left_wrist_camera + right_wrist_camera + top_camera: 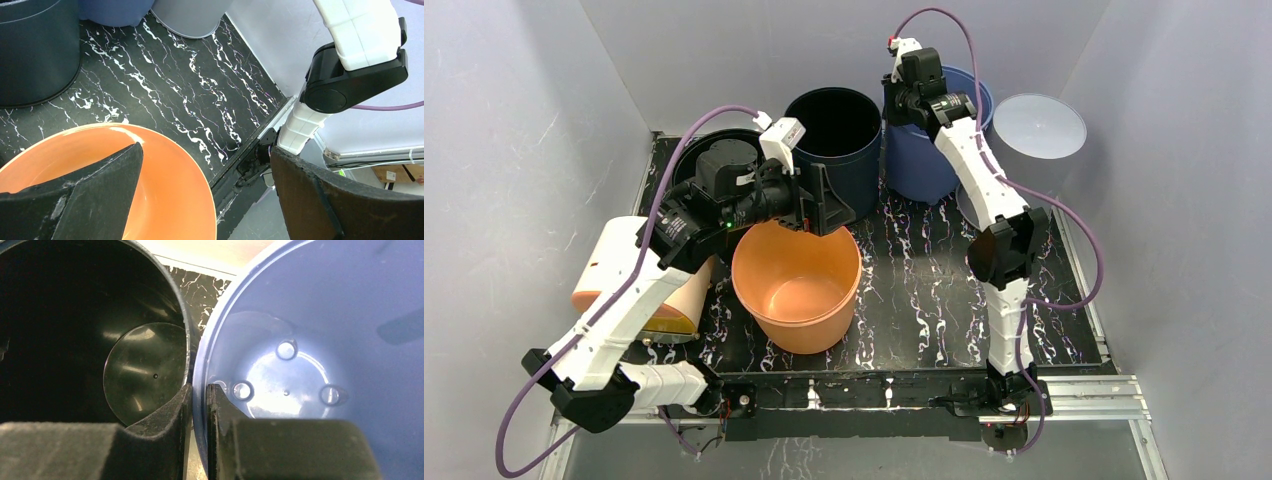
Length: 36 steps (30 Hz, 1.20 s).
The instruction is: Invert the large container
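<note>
The large blue container (924, 172) stands upright at the back of the mat, mouth up. In the right wrist view I look down into the blue container (310, 315), with its wall pinched between the two pads. My right gripper (902, 103) (199, 396) is shut on its left rim, one finger inside and one outside, next to the dark container. My left gripper (824, 207) (206, 148) hangs open over the far rim of the orange container (796, 290) (170, 175), holding nothing.
A dark navy container (834, 120) (75, 315) stands upright, touching the blue one's left side. A grey container (1036, 126) sits at the back right. A black container (714, 152) is behind the left arm. A peach container (674, 305) lies on its side at the left.
</note>
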Available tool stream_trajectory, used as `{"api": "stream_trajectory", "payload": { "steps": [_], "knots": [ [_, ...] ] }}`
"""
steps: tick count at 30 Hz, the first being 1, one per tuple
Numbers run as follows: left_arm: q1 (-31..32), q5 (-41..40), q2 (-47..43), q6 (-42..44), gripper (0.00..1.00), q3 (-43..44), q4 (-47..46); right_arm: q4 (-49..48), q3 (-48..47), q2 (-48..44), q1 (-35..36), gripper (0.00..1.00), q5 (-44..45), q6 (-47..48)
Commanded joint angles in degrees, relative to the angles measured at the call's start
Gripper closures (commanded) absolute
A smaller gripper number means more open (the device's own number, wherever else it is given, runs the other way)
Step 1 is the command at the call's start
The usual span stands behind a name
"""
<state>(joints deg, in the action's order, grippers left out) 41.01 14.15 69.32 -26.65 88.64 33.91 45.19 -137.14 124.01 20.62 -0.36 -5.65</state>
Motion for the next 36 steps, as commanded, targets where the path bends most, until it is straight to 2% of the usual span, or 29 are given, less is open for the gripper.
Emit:
{"api": "stream_trajectory", "payload": {
  "steps": [1, 3, 12, 20, 27, 33, 36],
  "knots": [
    [-0.15, 1.26, -1.21, -0.31, 0.02, -0.86, -1.99, -2.43, -2.79, -5.44, 1.98, 0.96, -0.92, -0.99],
    [-0.16, 1.52, -1.15, -0.5, 0.02, -1.09, -2.56, -1.88, -2.46, -6.92, 2.98, 1.0, 0.1, -1.39],
    [-0.15, 1.84, -0.42, -0.46, 0.02, -1.26, -3.69, 2.84, 4.72, -16.03, 6.74, 1.0, 5.64, -6.24],
    [-0.16, 2.9, 1.27, 0.59, 0.02, -0.91, -4.99, -0.86, 27.93, -36.43, 8.47, 1.0, 4.14, -14.46],
    [-0.16, 4.51, 4.55, 1.78, 0.02, 1.66, -4.6, -5.96, 42.93, -49.75, 8.47, 1.0, 2.2, -28.17],
    [-0.18, 5.35, 4.42, 1.41, 0.02, 0.88, -6.07, -5.9, 55.8, -59.97, 8.38, 1.0, 10.09, -37.77],
    [-0.15, 6.02, 4.72, 1.3, 0.02, 0.6, -6.09, -2.85, 61.25, -64.46, 8.38, 1.0, 13.94, -40.71]
  ]
}}
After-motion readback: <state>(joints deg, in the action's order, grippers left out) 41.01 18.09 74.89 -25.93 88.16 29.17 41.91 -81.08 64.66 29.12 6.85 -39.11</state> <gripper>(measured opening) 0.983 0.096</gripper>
